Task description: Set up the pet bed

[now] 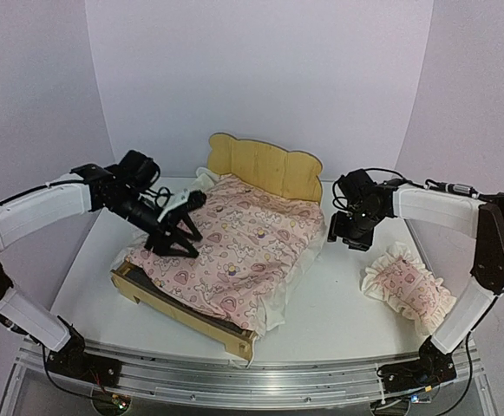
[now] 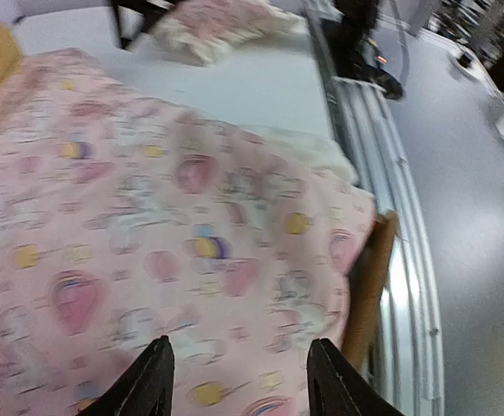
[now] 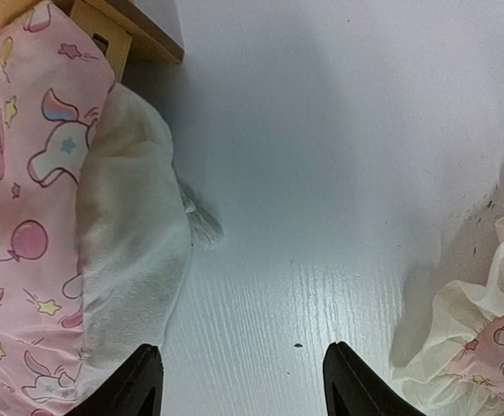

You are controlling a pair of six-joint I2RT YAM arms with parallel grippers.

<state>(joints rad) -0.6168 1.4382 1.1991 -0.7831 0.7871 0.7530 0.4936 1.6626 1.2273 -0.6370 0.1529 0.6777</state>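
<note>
The pet bed (image 1: 265, 166) stands slantwise at the middle of the desk (image 1: 338, 316), its headboard toward the back wall and a pink quilt (image 1: 243, 247) spread over it. The left fingers (image 2: 152, 381) are spread above the quilt's left part, pinching nothing. The right fingers (image 3: 134, 386), spread wide, hang over bare desk just beside the bed. 1 ruffled pillow (image 1: 408, 288) lies further right.

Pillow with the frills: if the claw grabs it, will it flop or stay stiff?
Probably floppy: the pillow looks soft and puffy with limp ruffles, so it would likely sag from a pinch. It looks like stuffed fabric, so it is probably light. Lying flat on the table, it shouldn't roll.
</note>
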